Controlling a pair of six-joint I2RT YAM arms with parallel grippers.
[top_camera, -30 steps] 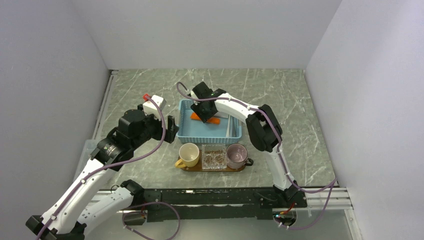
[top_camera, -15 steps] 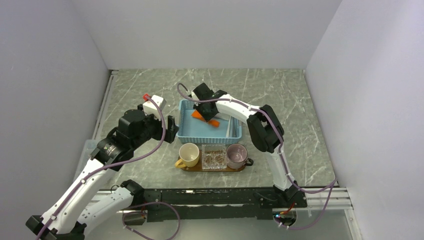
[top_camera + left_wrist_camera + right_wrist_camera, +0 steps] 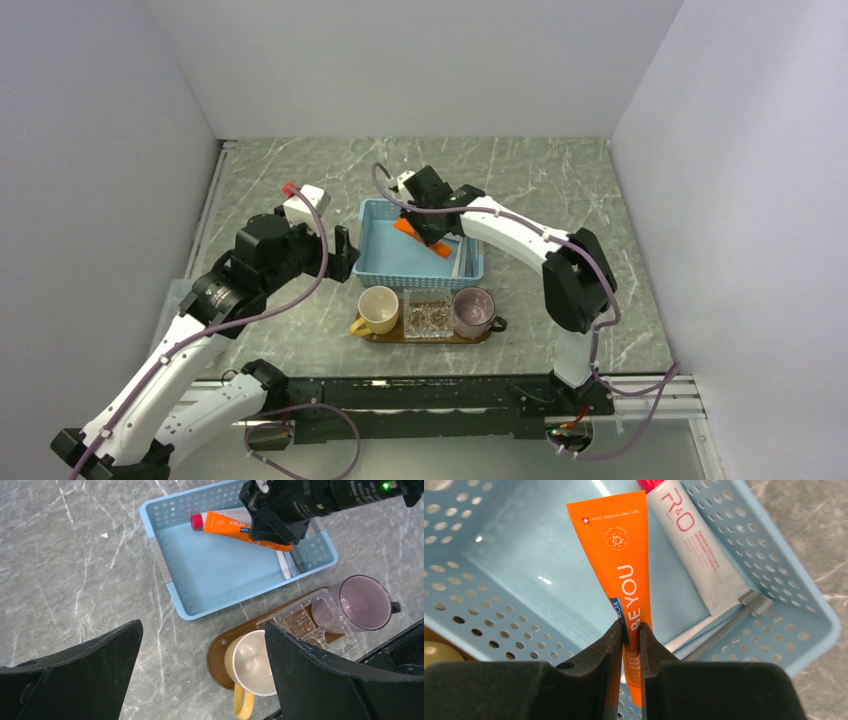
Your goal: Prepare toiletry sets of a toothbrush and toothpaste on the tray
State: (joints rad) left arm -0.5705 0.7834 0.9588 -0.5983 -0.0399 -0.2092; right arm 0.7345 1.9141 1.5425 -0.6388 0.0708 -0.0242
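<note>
**Left side.** The left fingers (image 3: 342, 256) are spread wide and hold nothing. They are poised over the counter (image 3: 300, 180) just left of the blue basket (image 3: 159, 555).

**Basket.** It contains an orange toothpaste tube (image 3: 621, 555), a white toothpaste tube (image 3: 696, 555) with a pink cap, and thin pale toothbrushes (image 3: 734, 620) along the right wall. The right fingers (image 3: 630, 632) are closed to a narrow slit on the orange tube. The tube appears raised off the basket floor, though no view settles this.

**Tray.** The wooden tray (image 3: 218, 652) lies in front of the basket. It carries a yellow mug (image 3: 252, 665), a clear glass box (image 3: 305, 625) and a purple mug (image 3: 360, 602), but no tube or brush.

**Progress.** Judged early: no set is laid out. The first tube is gripped but not yet delivered. Its brush, the white tube and a second brush remain.

**Legible text.** The orange tube reads "BE YOU" and "SWISS PREMIUM ORAL CARE". The white tube reads "R&O".
</note>
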